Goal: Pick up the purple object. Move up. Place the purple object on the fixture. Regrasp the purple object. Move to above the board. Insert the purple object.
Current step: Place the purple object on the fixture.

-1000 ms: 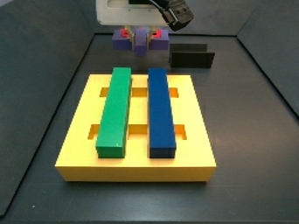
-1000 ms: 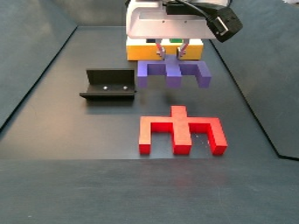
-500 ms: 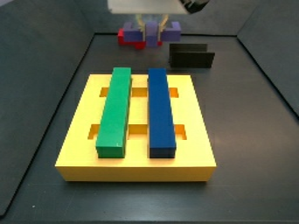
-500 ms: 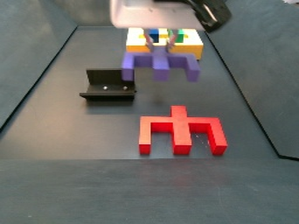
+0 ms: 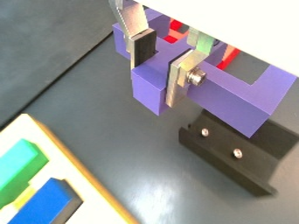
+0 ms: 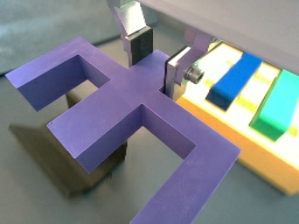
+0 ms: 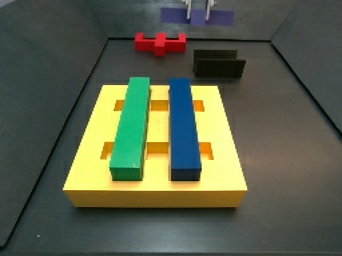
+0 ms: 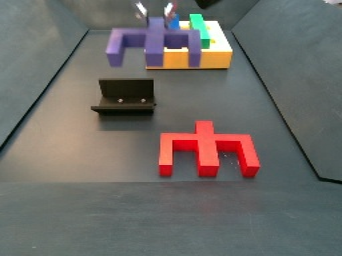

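The purple object (image 7: 198, 17) hangs high in the air, well above the floor, in both side views; its wide bar and prongs show clearly (image 8: 152, 42). My gripper (image 7: 199, 9) comes down from above (image 8: 156, 14) and is shut on its central tab. In both wrist views the silver fingers (image 5: 140, 42) clamp the tab on either side, with the purple object (image 6: 117, 114) spreading out below my gripper (image 6: 158, 57). The black fixture (image 8: 124, 97) stands on the floor below and to one side of the piece (image 5: 239, 153). The yellow board (image 7: 94, 150) carries a green bar (image 7: 130, 125) and a blue bar (image 7: 183, 125).
A red notched piece (image 8: 207, 152) lies flat on the dark floor, apart from the fixture (image 7: 221, 64); it also shows as the red piece (image 7: 160, 42) at the far end. Dark walls enclose the floor on the sides.
My gripper has risen with the purple object, lifting it from lower in the air to well above the floor. The red piece, fixture and board stayed put.
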Motion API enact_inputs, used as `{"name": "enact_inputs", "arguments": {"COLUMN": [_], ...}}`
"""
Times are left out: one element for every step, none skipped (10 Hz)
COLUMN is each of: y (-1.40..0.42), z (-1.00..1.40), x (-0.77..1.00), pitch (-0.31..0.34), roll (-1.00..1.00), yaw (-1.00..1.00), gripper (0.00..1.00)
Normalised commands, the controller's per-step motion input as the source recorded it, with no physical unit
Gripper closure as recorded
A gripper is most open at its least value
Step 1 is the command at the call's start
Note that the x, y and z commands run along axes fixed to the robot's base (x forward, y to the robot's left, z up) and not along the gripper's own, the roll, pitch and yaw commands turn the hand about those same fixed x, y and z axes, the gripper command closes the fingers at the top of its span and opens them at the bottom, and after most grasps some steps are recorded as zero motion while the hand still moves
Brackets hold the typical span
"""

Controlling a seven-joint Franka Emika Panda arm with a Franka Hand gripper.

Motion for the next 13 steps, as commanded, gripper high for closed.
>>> {"name": "enact_inputs", "arguments": {"y": [0.00, 0.00, 0.21, 0.34, 0.29, 0.26, 0.25, 0.18, 0.02, 0.00, 0.00, 0.00, 0.00], "z": [0.17, 0.09, -0.01, -0.17, -0.24, -0.27, -0.26, -0.24, -0.27, -0.28, -0.31, -0.40, -0.43], "x": [0.84, 0.82, 0.86, 0.82, 0.83, 0.80, 0.76, 0.73, 0.72, 0.70, 0.61, 0.51, 0.35], "pitch": [0.100, 0.106, 0.029, 0.166, 0.171, 0.143, 0.114, 0.097, 0.037, 0.000, 0.000, 0.000, -0.051], "roll": [-0.94, -0.95, -0.76, -0.63, -0.65, -0.73, -0.81, -0.77, -0.57, -0.42, -0.24, -0.10, 0.00], "yaw": [-0.03, 0.00, 0.00, 0.00, 0.00, 0.00, 0.00, 0.00, 0.00, 0.00, 0.00, -0.01, -0.04], "gripper": [1.00, 1.00, 1.00, 1.00, 1.00, 1.00, 1.00, 1.00, 1.00, 1.00, 1.00, 1.00, 1.00]}}
